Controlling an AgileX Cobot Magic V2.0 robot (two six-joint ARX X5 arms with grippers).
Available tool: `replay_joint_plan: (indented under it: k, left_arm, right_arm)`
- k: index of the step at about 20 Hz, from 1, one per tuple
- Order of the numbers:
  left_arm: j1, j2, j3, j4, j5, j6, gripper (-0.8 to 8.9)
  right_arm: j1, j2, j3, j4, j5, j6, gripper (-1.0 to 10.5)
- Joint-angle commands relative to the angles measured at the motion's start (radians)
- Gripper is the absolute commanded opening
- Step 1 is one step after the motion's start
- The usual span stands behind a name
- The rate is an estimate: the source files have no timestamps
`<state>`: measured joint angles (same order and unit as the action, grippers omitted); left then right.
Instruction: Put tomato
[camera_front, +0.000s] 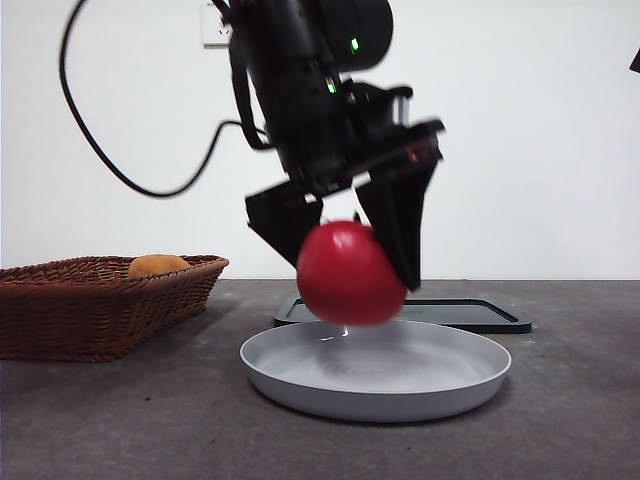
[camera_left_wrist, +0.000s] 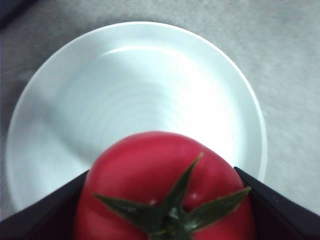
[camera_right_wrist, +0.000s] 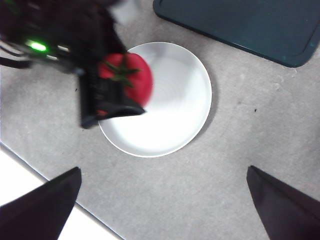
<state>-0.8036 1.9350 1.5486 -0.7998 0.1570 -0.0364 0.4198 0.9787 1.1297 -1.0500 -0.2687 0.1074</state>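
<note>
At about 9 o'clock on the grey table (camera_front: 120, 420) stood a wicker basket (camera_front: 100, 305) with an orange-yellow fruit (camera_front: 157, 264) inside. Near the centre, the left claw (camera_front: 345, 262) had its two jaws closed on the sides of the tomato (camera_front: 349, 273), which hung just above the white plate (camera_front: 375, 385). Behind the plate, toward 1 o'clock, lay a dark tray (camera_front: 480, 315). The right claw (camera_right_wrist: 162, 210) was high above the table, wide open and empty.
</note>
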Motion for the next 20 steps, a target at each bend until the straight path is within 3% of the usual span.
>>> replay_joint_plan:
  k: [1, 20]
  left_arm:
    - [-0.013, 0.039, 0.011, 0.032, 0.001, -0.004, 3.33]
    - [-0.013, 0.125, 0.011, 0.083, 0.001, -0.01, 3.34]
  right_arm:
    - [0.008, 0.005, 0.016, 0.001, -0.004, -0.01, 6.1]
    - [0.008, 0.005, 0.016, 0.002, -0.004, -0.01, 6.1]
